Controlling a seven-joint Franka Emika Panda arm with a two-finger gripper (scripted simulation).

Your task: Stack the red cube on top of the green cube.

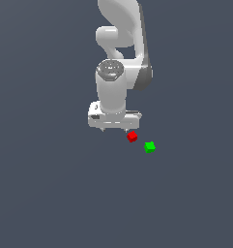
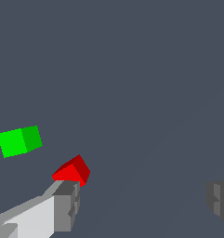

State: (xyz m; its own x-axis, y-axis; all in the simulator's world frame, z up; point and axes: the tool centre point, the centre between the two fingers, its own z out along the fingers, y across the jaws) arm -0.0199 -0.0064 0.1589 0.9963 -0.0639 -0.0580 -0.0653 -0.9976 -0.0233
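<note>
The red cube lies on the grey floor just below the white gripper, off its side toward the exterior view's right. The green cube rests a short way further toward the exterior view's right, apart from the red one. In the wrist view the gripper is open, its grey fingertips spread wide. The red cube shows just past one fingertip, outside the gap between the two. The green cube sits beyond it, untouched. Nothing is between the fingers.
A flat, plain grey floor surrounds both cubes. The white arm rises behind the gripper in the exterior view.
</note>
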